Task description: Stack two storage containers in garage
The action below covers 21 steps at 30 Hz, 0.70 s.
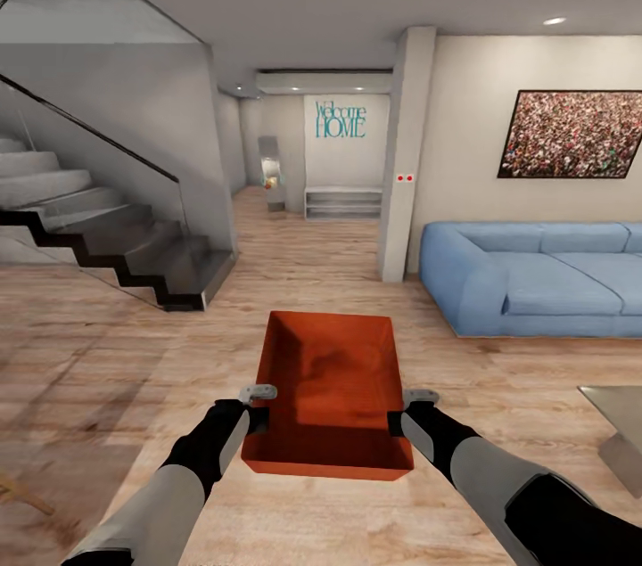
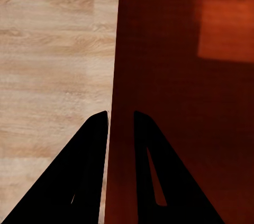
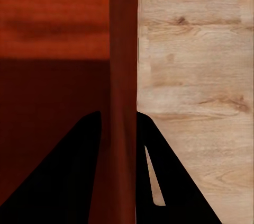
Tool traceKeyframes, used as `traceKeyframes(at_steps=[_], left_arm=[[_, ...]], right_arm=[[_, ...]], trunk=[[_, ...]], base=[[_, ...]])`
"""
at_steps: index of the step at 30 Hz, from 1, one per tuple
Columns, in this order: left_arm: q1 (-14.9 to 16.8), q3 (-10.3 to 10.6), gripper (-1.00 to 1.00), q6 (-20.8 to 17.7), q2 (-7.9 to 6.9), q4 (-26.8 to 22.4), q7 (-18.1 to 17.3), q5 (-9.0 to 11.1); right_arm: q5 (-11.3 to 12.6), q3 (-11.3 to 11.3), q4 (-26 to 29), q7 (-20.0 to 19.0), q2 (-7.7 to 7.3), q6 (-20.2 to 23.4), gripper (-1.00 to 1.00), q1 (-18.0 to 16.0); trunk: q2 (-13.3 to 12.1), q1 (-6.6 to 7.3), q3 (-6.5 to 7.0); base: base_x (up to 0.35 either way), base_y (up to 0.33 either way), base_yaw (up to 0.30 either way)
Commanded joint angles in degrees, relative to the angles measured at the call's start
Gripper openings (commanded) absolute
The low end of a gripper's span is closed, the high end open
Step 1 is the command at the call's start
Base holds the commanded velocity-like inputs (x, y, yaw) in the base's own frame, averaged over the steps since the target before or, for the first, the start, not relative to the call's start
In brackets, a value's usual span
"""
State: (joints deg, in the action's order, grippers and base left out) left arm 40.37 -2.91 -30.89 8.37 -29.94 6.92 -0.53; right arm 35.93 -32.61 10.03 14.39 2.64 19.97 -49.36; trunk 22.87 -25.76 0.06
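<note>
Now: orange bin (image 1: 328,392) lower centre, held above wood floor (image 1: 107,343) | left gripper (image 1: 259,413) jaws clamp its left wall | right gripper (image 1: 399,417) jaws clamp its right wall | blue sofa (image 1: 535,276) right | stairs (image 1: 107,236) left

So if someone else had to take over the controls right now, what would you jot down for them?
Left gripper: shut on the container's left wall, one finger on each side.
Right gripper: shut on its right wall the same way.
The container is held level in front of the robot, above the wood floor, still in the living room, by the blue sofa and stairs.
Done: one container picked up.
Left: carry it to the garage, set it down, fetch the second, stack it.
</note>
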Motion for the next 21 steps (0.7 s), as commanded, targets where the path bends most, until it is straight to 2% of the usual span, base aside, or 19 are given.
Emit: traceKeyframes(at_steps=[1, 4, 21], left_arm=[[0.06, -0.7, -1.0, -0.4, -0.02, -0.74, 0.38, -1.35], [0.06, -0.83, -1.0, -0.4, -0.02, -0.72, 0.31, -1.34], [0.06, -0.79, -1.0, -0.31, -0.02, -0.56, 0.29, -1.27]], right_arm=[[2.74, -3.6, 0.16, 0.28, -0.05, 0.07, -1.0, 0.05], [2.74, -3.6, 0.16, 0.28, -0.07, 0.07, -1.0, 0.05], [2.74, -3.6, 0.16, 0.28, -0.09, 0.07, -1.0, 0.05]], trunk=[[0.05, -0.02, -0.03], [0.05, -0.02, -0.03], [0.05, -0.02, -0.03]], base=[[0.043, 0.0, 0.156], [0.153, 0.0, 0.066], [0.318, 0.0, 0.001]])
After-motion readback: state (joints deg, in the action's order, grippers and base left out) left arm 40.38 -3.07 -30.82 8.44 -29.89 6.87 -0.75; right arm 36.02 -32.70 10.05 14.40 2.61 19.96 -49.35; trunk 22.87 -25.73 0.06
